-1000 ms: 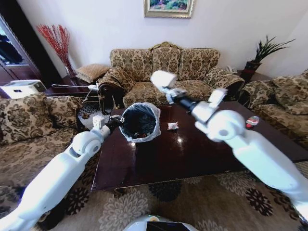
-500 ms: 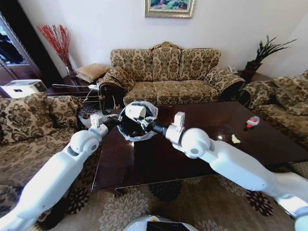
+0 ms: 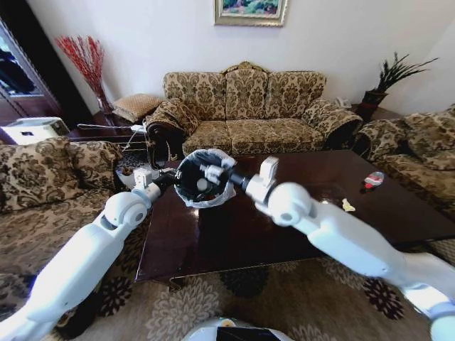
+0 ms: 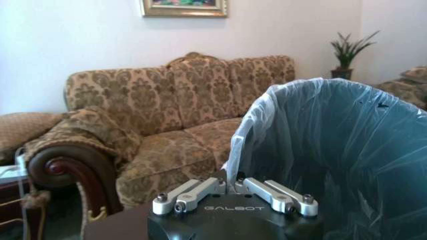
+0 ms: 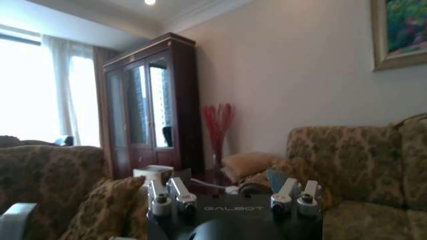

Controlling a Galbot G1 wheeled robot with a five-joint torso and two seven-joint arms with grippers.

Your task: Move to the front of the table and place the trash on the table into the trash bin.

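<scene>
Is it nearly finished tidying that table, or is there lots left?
Partly done. The left gripper holds the trash bin by its rim, tilted over the table, and a white scrap already lies inside. The right gripper is at the bin's mouth, open. A small yellowish scrap and a red-labelled bottle remain on the table.
</scene>
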